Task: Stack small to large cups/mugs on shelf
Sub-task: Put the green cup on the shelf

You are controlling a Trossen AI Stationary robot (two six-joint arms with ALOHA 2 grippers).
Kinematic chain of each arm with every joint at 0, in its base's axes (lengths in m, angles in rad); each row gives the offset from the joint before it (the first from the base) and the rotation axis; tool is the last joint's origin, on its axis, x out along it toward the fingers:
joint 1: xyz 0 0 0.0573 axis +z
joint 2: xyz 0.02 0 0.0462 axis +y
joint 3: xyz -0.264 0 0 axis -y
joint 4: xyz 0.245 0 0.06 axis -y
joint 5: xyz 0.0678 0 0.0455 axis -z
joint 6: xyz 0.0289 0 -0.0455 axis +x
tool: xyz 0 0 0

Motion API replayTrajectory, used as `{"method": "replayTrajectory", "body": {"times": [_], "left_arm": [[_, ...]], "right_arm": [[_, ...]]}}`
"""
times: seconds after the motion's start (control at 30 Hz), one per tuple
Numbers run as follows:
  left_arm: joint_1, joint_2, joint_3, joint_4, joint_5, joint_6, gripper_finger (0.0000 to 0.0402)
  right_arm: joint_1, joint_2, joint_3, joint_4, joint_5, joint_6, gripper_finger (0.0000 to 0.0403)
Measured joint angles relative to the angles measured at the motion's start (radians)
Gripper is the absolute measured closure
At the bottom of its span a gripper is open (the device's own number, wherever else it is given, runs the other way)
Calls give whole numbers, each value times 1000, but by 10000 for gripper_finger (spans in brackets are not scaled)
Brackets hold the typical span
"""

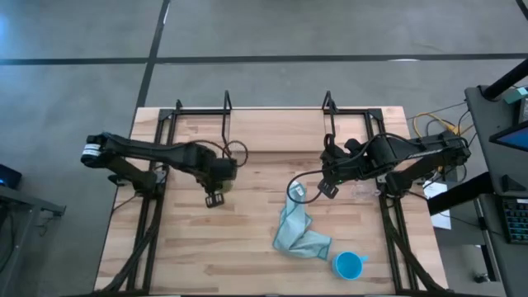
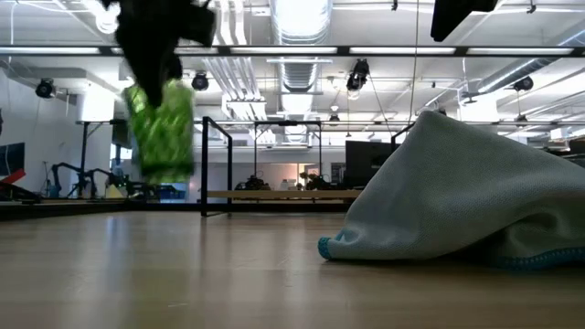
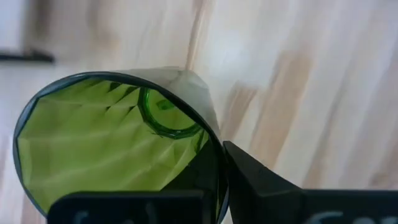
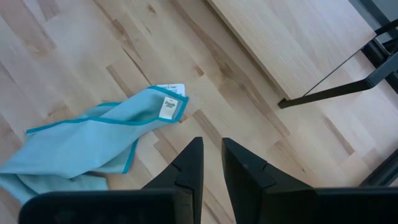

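Observation:
My left gripper (image 1: pixel 216 188) is left of the table's middle and is shut on the green cup (image 2: pixel 163 128), which hangs above the tabletop; the left wrist view looks into its mouth (image 3: pixel 112 149). My right gripper (image 4: pixel 211 163) hovers right of the middle, its fingers almost together with nothing between them. The bright blue mug (image 1: pixel 350 265) stands on its base near the front right. The shelf (image 1: pixel 276 132) stands along the far edge and also shows in the right wrist view (image 4: pixel 298 43). I can faintly make out the clear glass. My left gripper holds the green cup by its wall at the rim (image 3: pixel 214 155), one finger inside the cup and one finger (image 3: pixel 261 186) outside. The fingers come from above, pointing down. The cup hangs roughly upright below them, mouth up, clear of the table.
A light blue cloth (image 1: pixel 299 235) lies crumpled between the right gripper and the blue mug; it fills the right of the low view (image 2: pixel 466 201). Black frame rails run along both table sides. A cable loops in the air near the right gripper (image 1: pixel 297 191).

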Motion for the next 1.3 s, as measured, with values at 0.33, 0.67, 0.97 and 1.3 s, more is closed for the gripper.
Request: {"method": "replayTrajectory", "body": {"times": [0.33, 0.67, 0.97, 1.3], "left_arm": [[54, 82, 407, -2, -240, 211, 401], [343, 276, 673, -205, -173, 250, 401], [460, 401, 673, -203, -108, 373, 401], [476, 514, 673, -204, -120, 451, 402]], "right_arm": [[0, 0, 0, 0, 24, -3, 351], [0, 0, 0, 1, 26, 1, 351], [0, 0, 0, 1, 27, 0, 351], [0, 0, 0, 1, 27, -6, 351]]}}
